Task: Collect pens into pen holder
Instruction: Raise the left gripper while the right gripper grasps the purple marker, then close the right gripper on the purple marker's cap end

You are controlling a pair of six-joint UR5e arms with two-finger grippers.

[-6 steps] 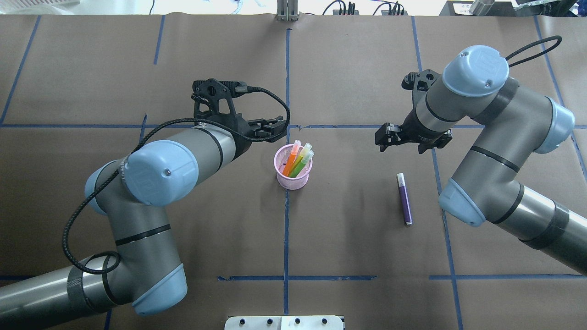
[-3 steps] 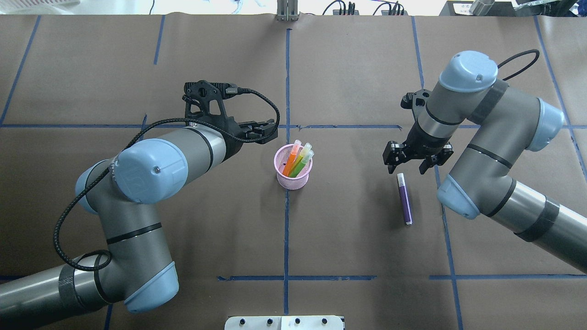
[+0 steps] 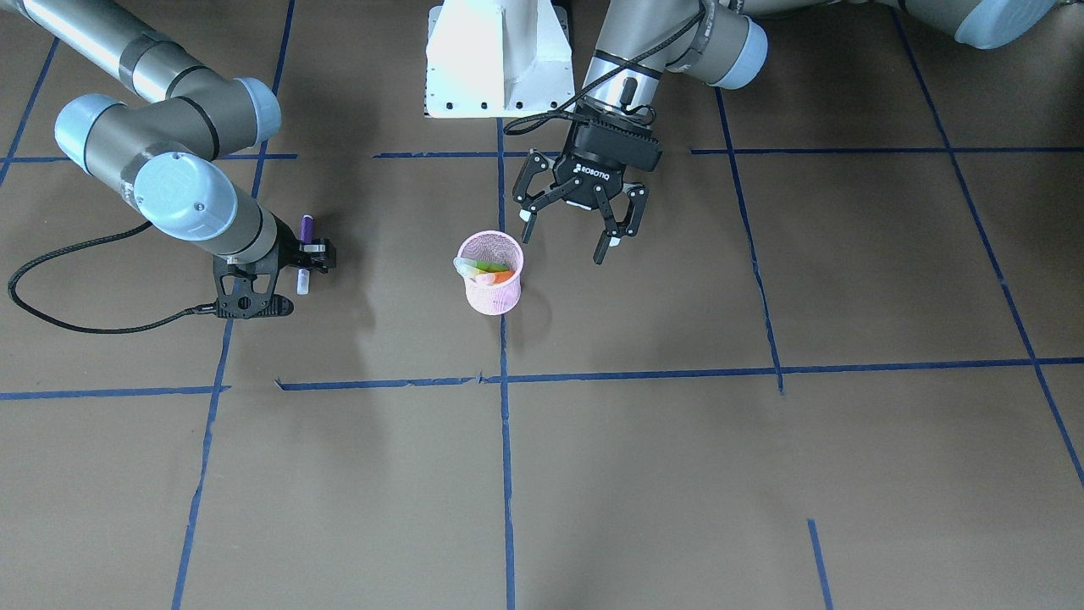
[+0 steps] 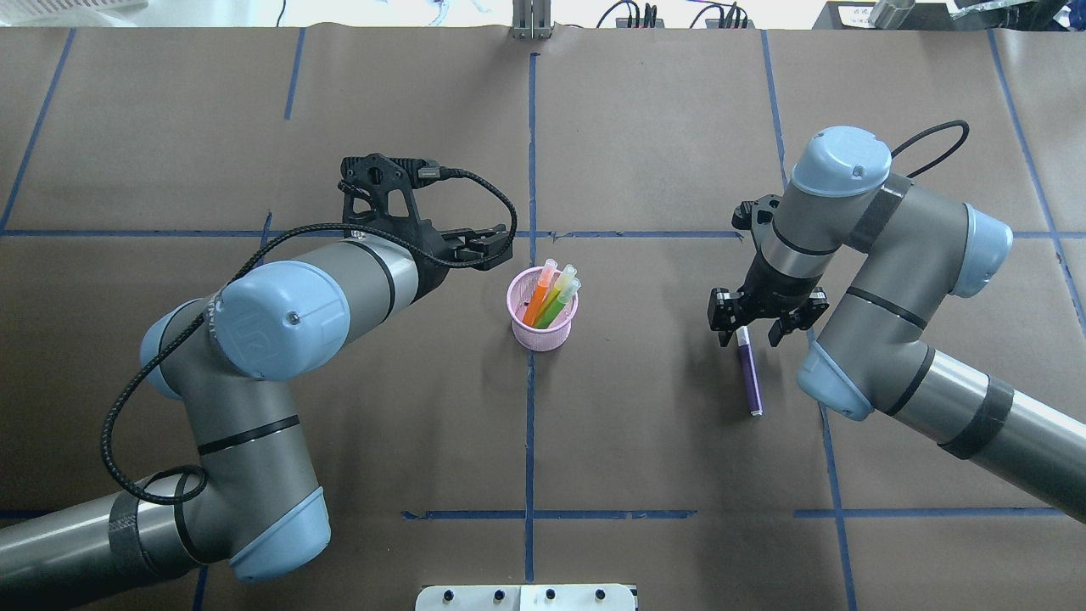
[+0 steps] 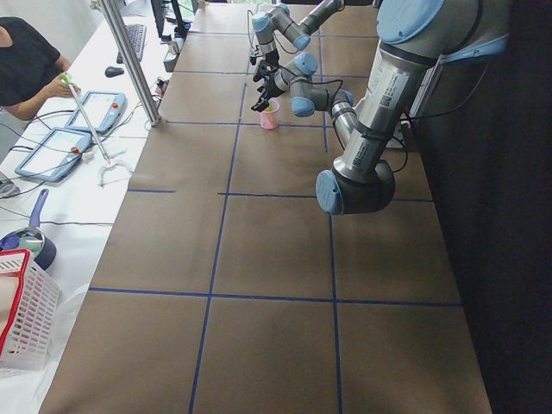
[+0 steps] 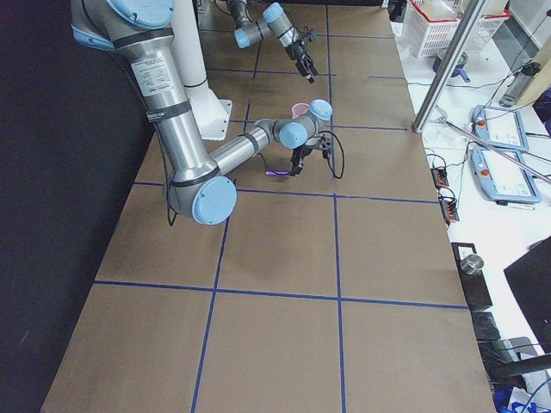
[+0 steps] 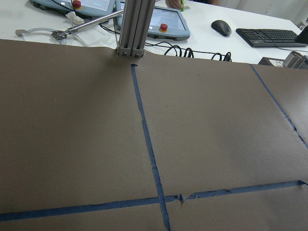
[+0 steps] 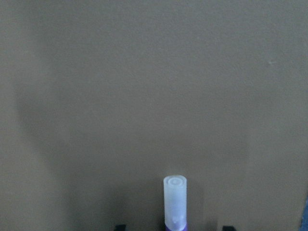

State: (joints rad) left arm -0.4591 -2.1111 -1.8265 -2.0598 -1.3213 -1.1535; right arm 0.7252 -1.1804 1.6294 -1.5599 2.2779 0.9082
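The pink mesh pen holder (image 4: 543,327) (image 3: 493,288) stands mid-table with an orange pen (image 4: 536,305) and green pens (image 4: 556,310) upright in it, pale caps up. A purple pen (image 4: 749,378) (image 3: 306,227) lies flat on the brown paper to the holder's right. My right gripper (image 4: 748,329) (image 3: 306,264) hangs low over its pale cap end (image 8: 174,199), open, one finger on each side and not touching it. My left gripper (image 3: 566,243) (image 4: 499,243) hovers open and empty just left of and behind the holder.
Blue tape lines grid the brown paper. The white robot base plate (image 4: 526,596) sits at the near edge and an aluminium post (image 4: 530,21) (image 7: 134,26) at the far edge. A person (image 5: 26,69), tablets and a red-rimmed white basket are at a side desk.
My right gripper has swung down and toward the robot, from behind the purple pen to straddling its cap end. My left gripper has drawn slightly back to the left of the holder.
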